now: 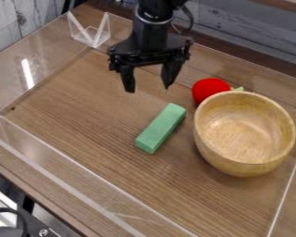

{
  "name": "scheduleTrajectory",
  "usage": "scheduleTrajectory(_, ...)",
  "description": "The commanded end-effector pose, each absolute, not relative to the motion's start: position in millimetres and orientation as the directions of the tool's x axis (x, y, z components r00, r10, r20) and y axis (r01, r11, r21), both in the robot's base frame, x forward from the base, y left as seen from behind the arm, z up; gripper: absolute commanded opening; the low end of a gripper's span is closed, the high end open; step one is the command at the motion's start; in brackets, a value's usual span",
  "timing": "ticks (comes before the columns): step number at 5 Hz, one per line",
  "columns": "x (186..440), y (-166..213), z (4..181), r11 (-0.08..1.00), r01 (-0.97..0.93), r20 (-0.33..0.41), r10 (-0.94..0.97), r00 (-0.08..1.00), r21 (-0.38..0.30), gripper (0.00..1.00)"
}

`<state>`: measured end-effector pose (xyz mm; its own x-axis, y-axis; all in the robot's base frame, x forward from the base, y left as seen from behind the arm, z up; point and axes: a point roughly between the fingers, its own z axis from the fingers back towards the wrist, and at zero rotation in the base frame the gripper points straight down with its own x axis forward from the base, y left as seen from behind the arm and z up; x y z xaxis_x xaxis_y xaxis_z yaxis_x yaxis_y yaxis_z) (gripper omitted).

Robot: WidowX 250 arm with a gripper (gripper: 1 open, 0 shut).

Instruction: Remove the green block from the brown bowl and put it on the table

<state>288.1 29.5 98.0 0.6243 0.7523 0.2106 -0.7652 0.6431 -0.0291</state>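
The green block [161, 128] lies flat on the table [77, 120], just left of the brown bowl [244, 133], which holds nothing. Above and behind the block hangs my gripper [150, 81], pointing down, open, with nothing between its two black fingers. It is clear of the block and of the bowl.
A red ball [211, 90] rests on the table behind the bowl, right of the gripper. Clear acrylic walls [64, 176] run along the table's edges, and a clear bracket [89, 32] stands at the back left.
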Motion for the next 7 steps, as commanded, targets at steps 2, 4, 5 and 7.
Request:
scheduleTrajectory(2, 274, 25, 131.3, 0.73, -0.682, 0.228, 0.673, 0.703, -0.052, 1.0)
scheduleTrajectory(4, 267, 27, 116.9, 0.814, -0.578, 0.201, 0.576, 0.792, -0.054, 1.0)
scheduleTrajectory(5, 279, 22, 112.8, 0.823, -0.565, 0.197, 0.565, 0.801, -0.061, 1.0)
scheduleTrajectory(7, 291, 31, 97.2, 0.84, -0.538, 0.204, 0.539, 0.817, -0.068, 0.0)
